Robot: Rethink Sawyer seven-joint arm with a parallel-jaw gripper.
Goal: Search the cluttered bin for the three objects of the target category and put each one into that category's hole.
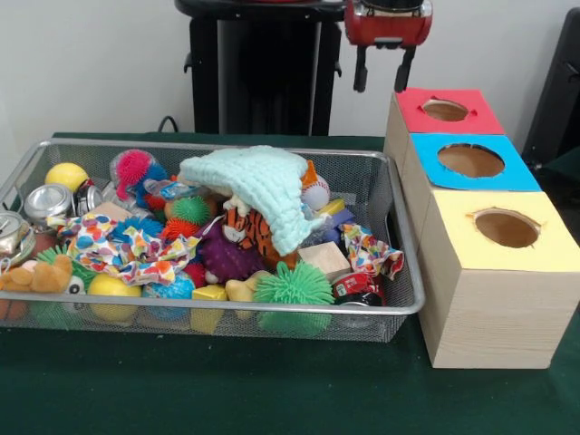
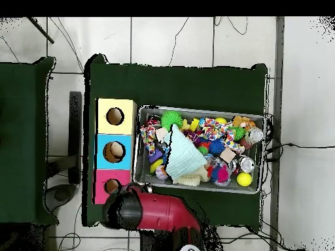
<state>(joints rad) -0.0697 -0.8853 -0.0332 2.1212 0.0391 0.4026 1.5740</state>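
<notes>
The silver wire-mesh bin (image 1: 227, 306) is full of toys; it also shows in the overhead view (image 2: 196, 109). An orange black-striped plush tiger (image 1: 250, 232) lies in the middle, half under a mint knitted cloth (image 1: 261, 184). An orange-tan plush (image 1: 36, 275) lies at the front left corner, and also shows in the overhead view (image 2: 241, 121). A pale yellow plush (image 1: 240, 289) pokes out at the front rim beside a green spiky ball (image 1: 294, 286). My gripper (image 1: 381, 74) hangs open and empty, high behind the red box (image 1: 476, 113), apart from the bin.
Three wooden boxes with round holes stand right of the bin: red at the back, blue (image 1: 507, 172) in the middle, yellow (image 1: 544, 249) in front. Spiky balls, cans, patterned cloths and blocks fill the bin. My red arm (image 2: 154, 210) reaches over the red box's end.
</notes>
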